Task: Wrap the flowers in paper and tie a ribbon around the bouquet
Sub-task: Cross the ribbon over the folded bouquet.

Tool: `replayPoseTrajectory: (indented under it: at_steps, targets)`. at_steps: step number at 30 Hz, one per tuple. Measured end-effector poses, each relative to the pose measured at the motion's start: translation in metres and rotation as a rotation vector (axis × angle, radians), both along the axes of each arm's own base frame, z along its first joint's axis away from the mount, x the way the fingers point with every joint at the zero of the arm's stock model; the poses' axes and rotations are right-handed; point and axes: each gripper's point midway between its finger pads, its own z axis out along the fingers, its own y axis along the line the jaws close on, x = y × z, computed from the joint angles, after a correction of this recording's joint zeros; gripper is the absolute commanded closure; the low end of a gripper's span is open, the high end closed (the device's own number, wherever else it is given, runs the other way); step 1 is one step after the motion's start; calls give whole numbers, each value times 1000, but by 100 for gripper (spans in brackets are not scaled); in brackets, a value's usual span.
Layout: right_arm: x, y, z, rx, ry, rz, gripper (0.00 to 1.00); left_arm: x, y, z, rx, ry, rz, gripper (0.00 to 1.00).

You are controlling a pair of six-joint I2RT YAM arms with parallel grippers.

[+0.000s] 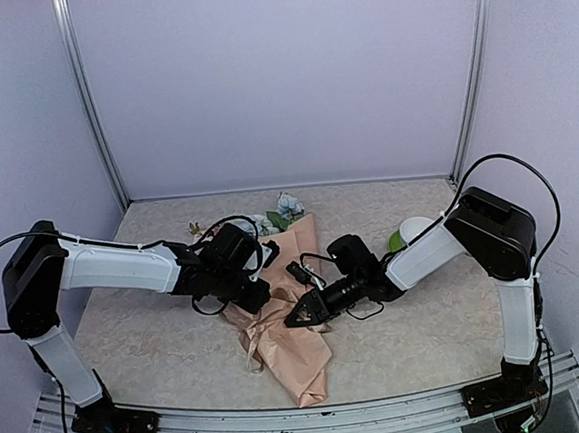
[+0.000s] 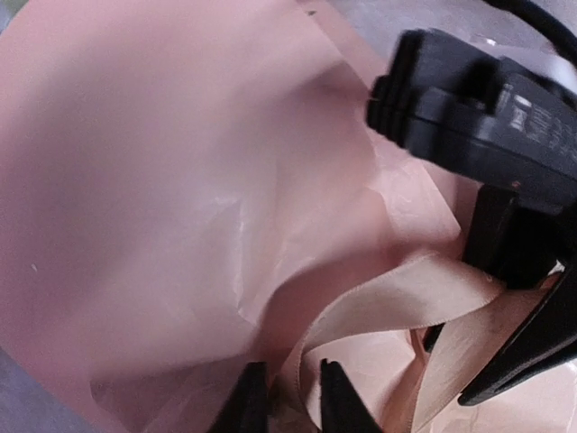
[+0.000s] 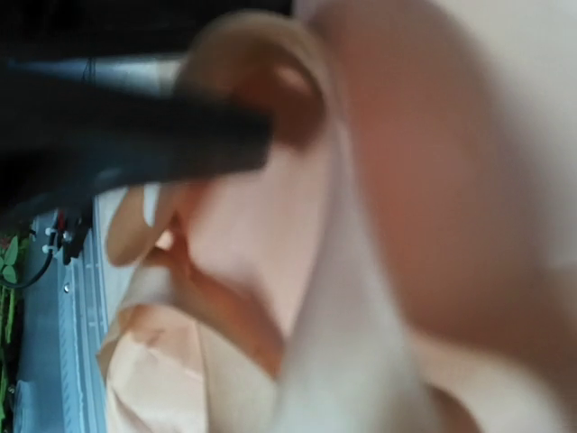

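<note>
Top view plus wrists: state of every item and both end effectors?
flowers: wrapped, blooms poking out the far end
paper: rolled around the stems, creased, lying on the table
ribbon: loose loop over the paper, no knot visible
left end effector: closing on the ribbon
right end effector: part open at the ribbon

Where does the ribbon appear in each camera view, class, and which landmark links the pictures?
Top external: the ribbon hangs off the paper's left edge, near centre.
Left wrist: ribbon looped, lower right.
Right wrist: ribbon blurred, looped, upper left.
Shared landmark: the paper.
</note>
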Motion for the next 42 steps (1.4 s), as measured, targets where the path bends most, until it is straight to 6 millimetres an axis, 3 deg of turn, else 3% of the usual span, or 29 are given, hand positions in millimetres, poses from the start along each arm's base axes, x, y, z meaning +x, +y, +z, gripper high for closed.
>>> replayPoseTrajectory:
  at_steps: [1,5,8,11,13,15,17,19,22,29,32,37,38,42]
  targets:
    - [0,0,0,0,0,0,69,0,1,-1,5,0,0,100]
    - [0,0,0,0,0,0,69,2,2,3,15,-22,-6,100]
    - [0,0,0,0,0,0,69,5,5,25,-9,-75,6,100]
    - [0,0,0,-1,1,0,69,1,10,78,-116,-172,4,100]
    - [0,0,0,-1,1,0,69,-10,9,133,-252,-275,-39,100]
    - [0,0,0,-1,1,0,69,-30,6,189,-393,-390,-116,100]
    - [0,0,-1,-2,2,0,69,-60,-1,226,-494,-471,-224,100]
    - [1,0,-1,-1,3,0,69,-90,-12,240,-546,-493,-340,100]
    - [1,0,-1,-1,3,0,69,-116,-31,229,-545,-460,-472,100]
    - [1,0,-1,-2,4,0,69,-156,-67,138,-400,-232,-706,100]
    - [1,0,-1,-2,4,0,69,-155,-78,109,-313,-185,-726,100]
    - [1,0,-1,-3,4,0,69,-131,-93,64,-135,-144,-688,100]
    - [1,0,-1,-3,4,0,69,-125,-93,54,-98,-136,-675,96]
    - [1,0,-1,-3,4,-1,69,-102,-83,18,68,-93,-595,58]
